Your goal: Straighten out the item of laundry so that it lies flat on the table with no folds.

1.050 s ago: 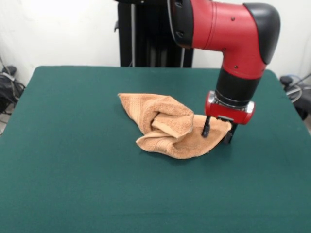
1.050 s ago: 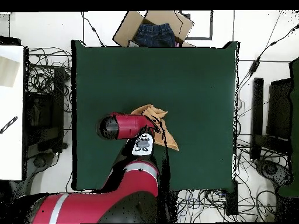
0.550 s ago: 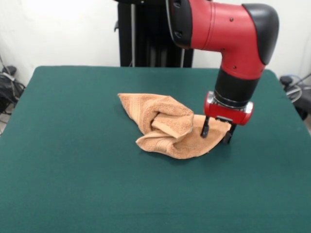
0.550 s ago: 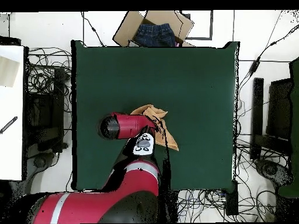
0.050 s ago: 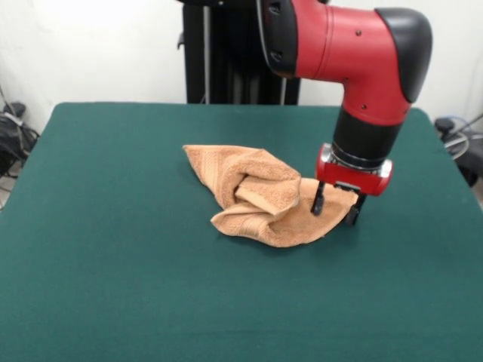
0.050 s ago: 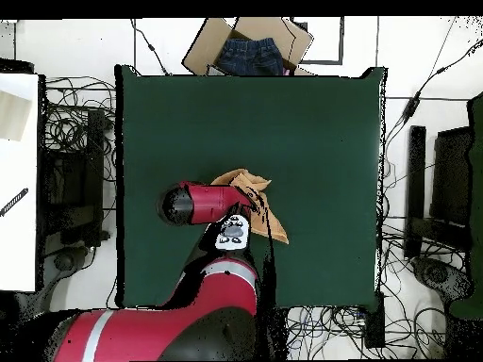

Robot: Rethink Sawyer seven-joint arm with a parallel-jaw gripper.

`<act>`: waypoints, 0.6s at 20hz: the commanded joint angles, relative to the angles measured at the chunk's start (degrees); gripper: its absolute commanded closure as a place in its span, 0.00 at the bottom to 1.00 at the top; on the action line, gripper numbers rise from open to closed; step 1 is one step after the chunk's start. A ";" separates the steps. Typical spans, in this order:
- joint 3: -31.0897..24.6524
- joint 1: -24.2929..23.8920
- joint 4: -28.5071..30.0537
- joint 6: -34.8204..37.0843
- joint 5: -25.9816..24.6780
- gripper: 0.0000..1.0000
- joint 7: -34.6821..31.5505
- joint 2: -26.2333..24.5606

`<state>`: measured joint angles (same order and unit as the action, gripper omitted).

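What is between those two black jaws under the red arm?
In the front view, the open gripper straddles the right-hand corner of the crumpled towel: tan cloth lies between them, with the green table beneath.

Bright, even light; soft shadows
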<state>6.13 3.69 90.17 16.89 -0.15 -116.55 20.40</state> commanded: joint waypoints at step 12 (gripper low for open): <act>-2.59 -1.10 -0.66 -0.31 1.89 0.00 -8.34 -2.87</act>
<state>6.13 3.69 90.17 16.89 -0.15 -116.55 20.40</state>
